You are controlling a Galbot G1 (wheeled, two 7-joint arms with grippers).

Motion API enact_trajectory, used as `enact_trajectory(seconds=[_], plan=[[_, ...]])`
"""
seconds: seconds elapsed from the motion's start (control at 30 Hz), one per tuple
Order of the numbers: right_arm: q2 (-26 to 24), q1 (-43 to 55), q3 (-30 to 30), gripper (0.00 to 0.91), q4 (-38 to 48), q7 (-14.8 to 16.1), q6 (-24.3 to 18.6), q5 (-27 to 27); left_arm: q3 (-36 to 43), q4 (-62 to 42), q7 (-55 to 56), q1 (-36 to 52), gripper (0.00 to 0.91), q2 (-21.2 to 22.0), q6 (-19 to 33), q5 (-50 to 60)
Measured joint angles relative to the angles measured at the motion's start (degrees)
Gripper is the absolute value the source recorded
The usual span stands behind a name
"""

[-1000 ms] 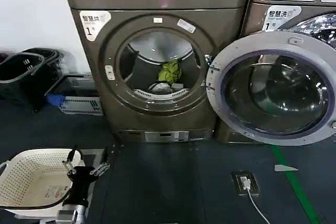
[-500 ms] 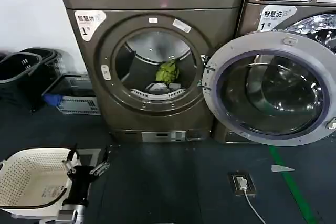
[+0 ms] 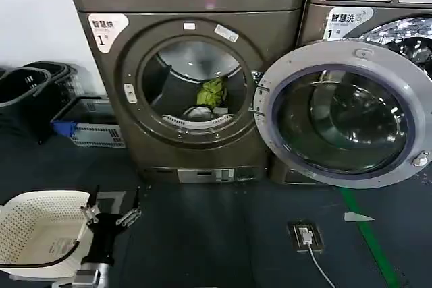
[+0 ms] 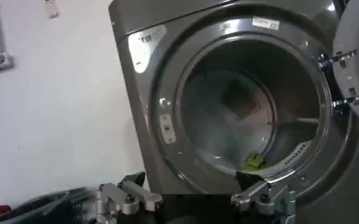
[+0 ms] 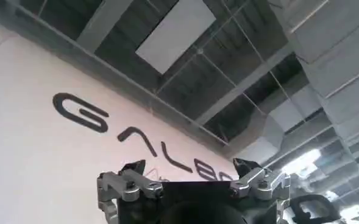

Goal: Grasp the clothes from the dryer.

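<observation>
**Left gripper waits low before the open dryer**

While the dryer [image 3: 192, 92] stands with its round door [image 3: 344, 114] swung wide to the robot's right, the clothes [image 3: 212, 92] lie inside the drum, well apart from either gripper. A lime yellow-green piece sits toward the back of the drum, slightly right of centre, and a white to pale grey piece [image 3: 196, 111] lies just in front of it, low near the porthole's lower rim. From the left wrist view the green piece [image 4: 253, 162] shows at the bottom of the drum, beyond the rim.

The left gripper [image 3: 110, 216] hangs low near the floor, on the robot's left, beside a white perforated basket [image 3: 40, 234]. Its fingers are spread wide and hold nothing; it faces the dryer's opening from a distance.

The right gripper [image 5: 191, 176] points upward toward a ceiling and a wall bearing dark lettering. Its fingers also stand apart and are empty.

Black baskets [image 3: 30, 89] stand against the wall to the dryer's left, and a similar machine [image 3: 374, 5] stands on its right.
</observation>
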State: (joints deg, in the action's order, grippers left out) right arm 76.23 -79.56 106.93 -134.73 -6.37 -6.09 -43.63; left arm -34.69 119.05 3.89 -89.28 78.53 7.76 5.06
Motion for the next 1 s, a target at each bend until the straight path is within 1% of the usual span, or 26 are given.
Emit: enact_trajectory(seconds=[0.47, 1.0], plan=[[-0.1, 1.0, -0.8, 0.907, -0.1, 0.0, 0.0, 1.2, 0.1, -0.7, -0.1, 0.7, 0.907, 0.0, -0.1, 0.0], [-0.1, 1.1, -0.7, 0.907, -0.2, 0.0, 0.0, 1.4, 0.2, -0.9, -0.2, 1.1, 0.907, -0.2, -0.3, -0.1]])
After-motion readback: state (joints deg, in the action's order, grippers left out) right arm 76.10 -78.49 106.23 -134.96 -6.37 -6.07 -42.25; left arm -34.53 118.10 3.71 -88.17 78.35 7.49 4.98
